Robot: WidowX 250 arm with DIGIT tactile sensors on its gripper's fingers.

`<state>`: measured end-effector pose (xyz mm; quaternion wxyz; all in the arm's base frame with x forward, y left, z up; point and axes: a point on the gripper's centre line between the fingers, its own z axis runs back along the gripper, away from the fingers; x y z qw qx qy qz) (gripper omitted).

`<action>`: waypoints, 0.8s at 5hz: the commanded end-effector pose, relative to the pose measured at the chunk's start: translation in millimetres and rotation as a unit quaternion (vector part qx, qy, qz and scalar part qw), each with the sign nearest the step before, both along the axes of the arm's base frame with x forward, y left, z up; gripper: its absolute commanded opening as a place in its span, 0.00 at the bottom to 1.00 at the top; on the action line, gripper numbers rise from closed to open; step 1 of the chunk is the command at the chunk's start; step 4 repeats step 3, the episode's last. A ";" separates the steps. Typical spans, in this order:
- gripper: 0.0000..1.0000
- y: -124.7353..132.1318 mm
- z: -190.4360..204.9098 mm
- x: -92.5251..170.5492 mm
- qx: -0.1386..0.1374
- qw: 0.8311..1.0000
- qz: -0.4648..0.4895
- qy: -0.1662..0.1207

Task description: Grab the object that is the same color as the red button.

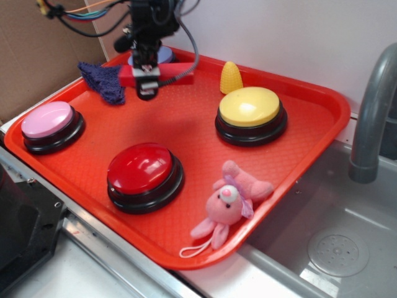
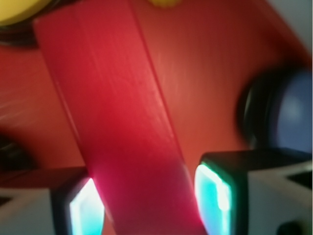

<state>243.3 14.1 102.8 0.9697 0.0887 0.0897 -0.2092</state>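
Flat matte red rectangular block point(image 1: 177, 75) sits clamped in the black gripper point(image 1: 146, 87) at the back of the big red plastic tray point(image 1: 310, 133), lying roughly level and sticking out to either side of the claw. Wrist view: same block point(image 2: 122, 132) runs diagonally between the two fingers point(image 2: 215, 196), both pads pressed against its long sides, jaws narrowed to the block's width. Whether it's lifted clear of the tray or resting on it, cannot tell.

Just behind the gripper, blue-purple domed button point(image 1: 162, 56), mostly hidden by the arm; blurry at the right edge in wrist view. Dark blue knitted cloth point(image 1: 104, 81) just beside the block's left end. Small yellow ridged cone point(image 1: 231, 77) to the right, behind the yellow domed button point(image 1: 250, 114). Glossy red domed button on black base point(image 1: 144, 176) near the tray front, well apart from the block. Pink domed button point(image 1: 51, 126) at left edge. Pink plush bunny point(image 1: 229, 203) at front right. Grey faucet point(image 1: 372, 112) over a metal sink beside the tray.
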 end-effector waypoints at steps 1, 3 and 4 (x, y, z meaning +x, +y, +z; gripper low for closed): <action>0.00 -32.5 88.0 -20.3 0.027 0.973 0.224 -0.050; 0.00 -31.4 129.0 -42.5 -0.001 0.967 0.227 -0.115; 0.00 -31.4 129.0 -42.5 -0.001 0.967 0.227 -0.115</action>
